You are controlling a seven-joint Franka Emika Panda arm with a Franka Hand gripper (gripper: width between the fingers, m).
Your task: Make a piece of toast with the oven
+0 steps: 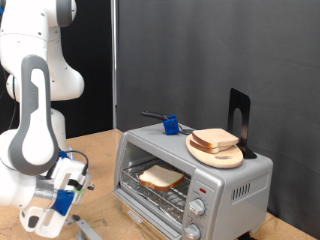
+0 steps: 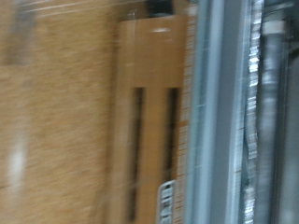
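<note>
Exterior view shows one piece of toast (image 1: 160,178) already inside the oven (image 1: 195,175), well apart from the gripper (image 1: 52,208), whose grip I cannot tell.

White arm (image 1: 35,100) bent down at exterior view's left; gripper (image 1: 45,215) low, grip unclear.

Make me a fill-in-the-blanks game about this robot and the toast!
1. One toast lies on the rack inside the ____.
2. The wooden plate sits on ____ of the oven.
3. The small clip on the oven's roof is ____ in colour.
4. Whether the claw holds anything, I ____ tell.

Missing words: oven; top; blue; cannot
</note>
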